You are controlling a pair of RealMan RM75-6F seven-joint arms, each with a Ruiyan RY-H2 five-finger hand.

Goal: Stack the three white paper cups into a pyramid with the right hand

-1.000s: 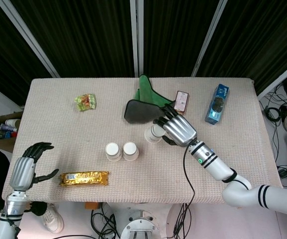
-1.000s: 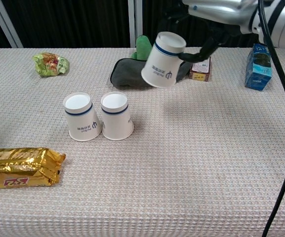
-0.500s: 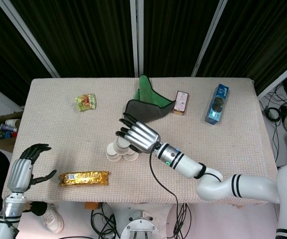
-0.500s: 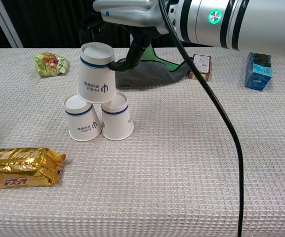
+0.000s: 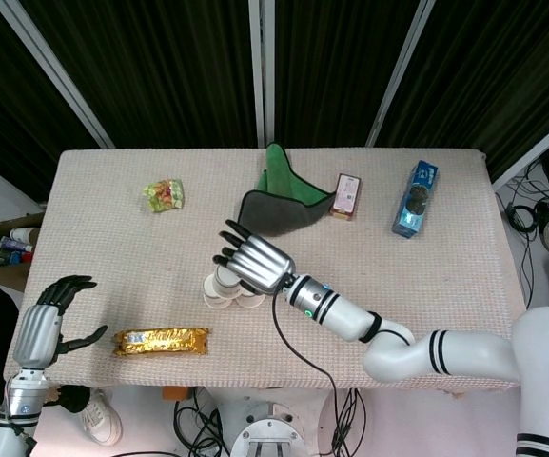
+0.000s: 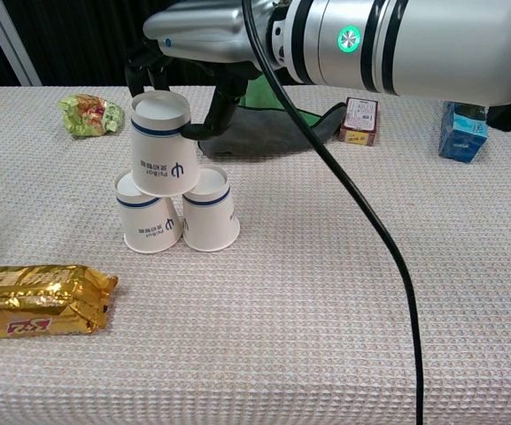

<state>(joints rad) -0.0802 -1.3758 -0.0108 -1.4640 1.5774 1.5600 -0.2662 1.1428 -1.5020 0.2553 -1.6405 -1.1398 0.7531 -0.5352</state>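
Note:
Two white paper cups stand upside down and side by side, the left cup (image 6: 147, 220) touching the right cup (image 6: 210, 214). The third cup (image 6: 161, 146) sits upside down on top, slightly tilted, more over the left cup. My right hand (image 6: 197, 27) reaches over from the right and holds this top cup, thumb on its right side and fingers behind it. From the head view the right hand (image 5: 252, 262) covers only part of the stack. My left hand (image 5: 50, 322) hovers over the table's front left corner, fingers apart and holding nothing.
A gold snack bar (image 6: 34, 301) lies at the front left. A green snack packet (image 6: 91, 115) is at the back left. Behind the stack lies a dark cloth (image 5: 274, 211) with a green cloth (image 5: 279, 171), then a small box (image 6: 359, 121) and a blue box (image 6: 462, 128).
My right hand carried the third cup from mid-air on the right leftward and set it onto the two standing cups. In the last half second it shifted slightly left. The left hand barely moved.

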